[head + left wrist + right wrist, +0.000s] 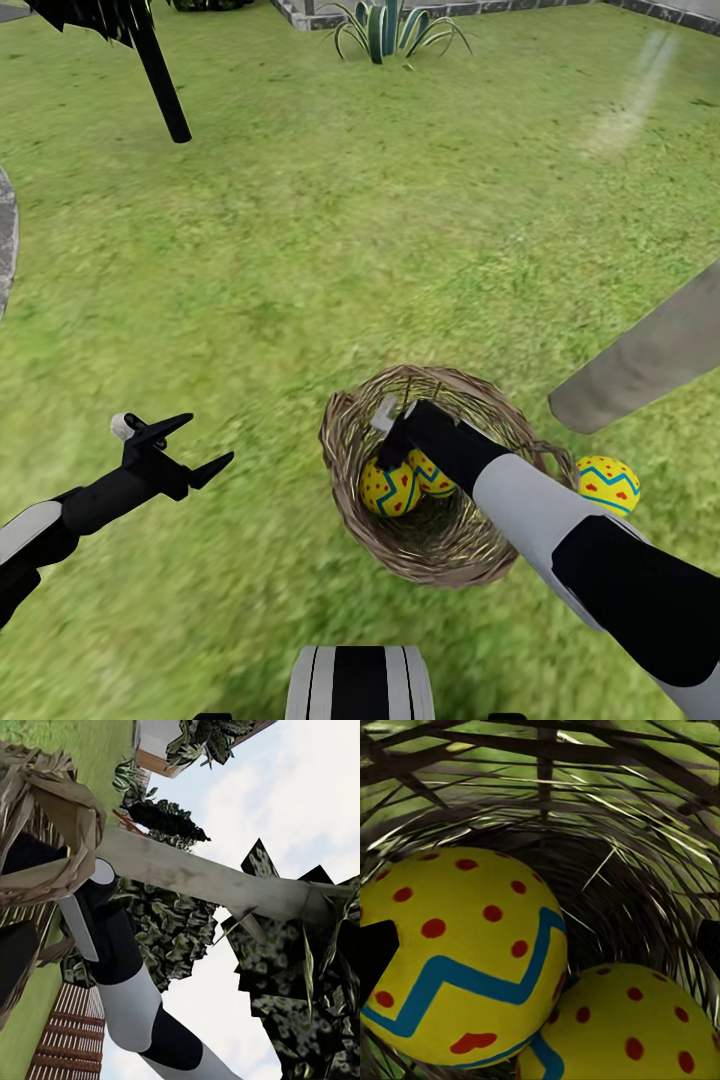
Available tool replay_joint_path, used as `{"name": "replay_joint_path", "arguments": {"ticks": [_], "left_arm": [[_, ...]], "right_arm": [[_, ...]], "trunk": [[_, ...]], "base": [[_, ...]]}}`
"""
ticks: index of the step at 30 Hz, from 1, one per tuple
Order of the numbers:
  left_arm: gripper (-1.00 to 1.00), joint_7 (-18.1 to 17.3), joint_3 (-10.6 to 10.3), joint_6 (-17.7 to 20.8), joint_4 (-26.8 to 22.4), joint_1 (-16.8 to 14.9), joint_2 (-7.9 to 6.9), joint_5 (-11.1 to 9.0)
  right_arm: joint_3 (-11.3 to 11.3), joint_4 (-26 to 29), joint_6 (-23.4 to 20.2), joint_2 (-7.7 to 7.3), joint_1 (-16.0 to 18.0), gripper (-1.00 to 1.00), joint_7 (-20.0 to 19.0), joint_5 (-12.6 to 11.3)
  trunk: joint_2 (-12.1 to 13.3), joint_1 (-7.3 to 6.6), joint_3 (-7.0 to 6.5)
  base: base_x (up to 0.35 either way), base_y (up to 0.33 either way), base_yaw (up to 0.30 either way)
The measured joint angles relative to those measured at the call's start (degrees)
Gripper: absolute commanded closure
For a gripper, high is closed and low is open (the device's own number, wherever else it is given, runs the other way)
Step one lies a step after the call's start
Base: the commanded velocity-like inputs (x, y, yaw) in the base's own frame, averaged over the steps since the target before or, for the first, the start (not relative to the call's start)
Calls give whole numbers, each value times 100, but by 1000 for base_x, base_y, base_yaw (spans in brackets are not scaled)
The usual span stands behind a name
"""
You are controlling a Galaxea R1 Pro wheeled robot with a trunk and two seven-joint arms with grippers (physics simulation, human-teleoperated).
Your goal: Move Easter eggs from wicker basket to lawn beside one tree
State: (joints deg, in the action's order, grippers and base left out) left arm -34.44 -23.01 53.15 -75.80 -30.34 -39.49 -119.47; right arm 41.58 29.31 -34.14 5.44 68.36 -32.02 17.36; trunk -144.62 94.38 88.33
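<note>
eggs (392, 488) touch in the wicker basket (350, 500) — right gripper (396, 452) spread around one, left gripper (190, 445) apart; closing may pinch both.

Mottled green lawn (400, 200), bearing a basket, an egg and trees.

Wicker basket (345, 470) near the pale tree trunk (650, 360); one Easter egg (608, 484) between them; dark-trunked tree (160, 75) and agave plant (385, 30) well apart.

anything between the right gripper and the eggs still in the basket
Nothing visible. The right gripper is already inside the wicker basket, past its rim, and the right wrist view shows the two eggs directly ahead with no twig across them.
</note>
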Motion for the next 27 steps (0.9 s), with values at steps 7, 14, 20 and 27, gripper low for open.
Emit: {"name": "replay_joint_path", "arguments": {"ticks": [7, 14, 20, 27], "left_arm": [[-100, 0, 0, 2, 0, 0, 0, 0], [-100, 0, 0, -1, 0, 0, 0, 3], [-100, 0, 0, -3, 0, 0, 0, 3], [-100, 0, 0, -1, 3, 0, 0, 0]], "right_arm": [[7, 9, 7, -36, -1, -100, -921, 7], [11, -45, 10, -38, -2, -100, -1075, 13], [5, -59, 3, -43, -2, -100, -1055, 5], [3, -65, -17, -38, -1, -100, -921, -7]], "trunk": [[0, 0, 0], [-5, 11, 88], [-13, 26, 221], [-13, 26, 222]], "base": [[0, 0, 0], [0, 0, 0], [0, 0, 0], [0, 0, 0]]}}
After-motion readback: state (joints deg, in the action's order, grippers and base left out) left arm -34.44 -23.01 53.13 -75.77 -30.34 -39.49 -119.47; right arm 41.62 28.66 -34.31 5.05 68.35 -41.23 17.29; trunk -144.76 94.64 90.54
